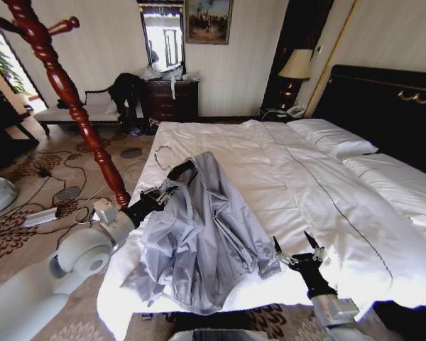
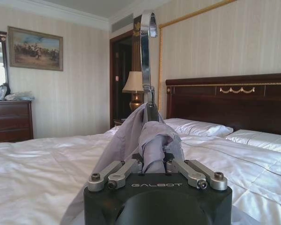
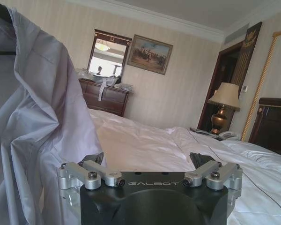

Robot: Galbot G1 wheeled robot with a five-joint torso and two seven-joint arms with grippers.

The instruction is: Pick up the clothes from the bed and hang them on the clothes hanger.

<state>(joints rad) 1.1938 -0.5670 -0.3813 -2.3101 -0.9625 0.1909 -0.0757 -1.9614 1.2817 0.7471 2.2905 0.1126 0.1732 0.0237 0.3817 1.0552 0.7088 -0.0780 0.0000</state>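
At centre-left of the head view, the left gripper (image 1: 158, 193) is closed on the hanger (image 2: 147, 56) inside the grey jacket (image 1: 199, 234), which hangs over the bed (image 1: 284, 185). The right gripper (image 1: 298, 257), lower right, is open beside the hem. Lift slowly, keeping the collar seated. "GALBOT" is printed on both grippers.

The jacket (image 1: 199, 234) is thin grey cloth with a slight sheen, crumpled. The bed (image 1: 270, 170) has smooth white quilted sheets. The hanger hook (image 2: 147, 51) is polished metal. The stand (image 1: 71, 99), near left, is glossy red-brown turned wood. The headboard (image 1: 383, 106) is dark wood.
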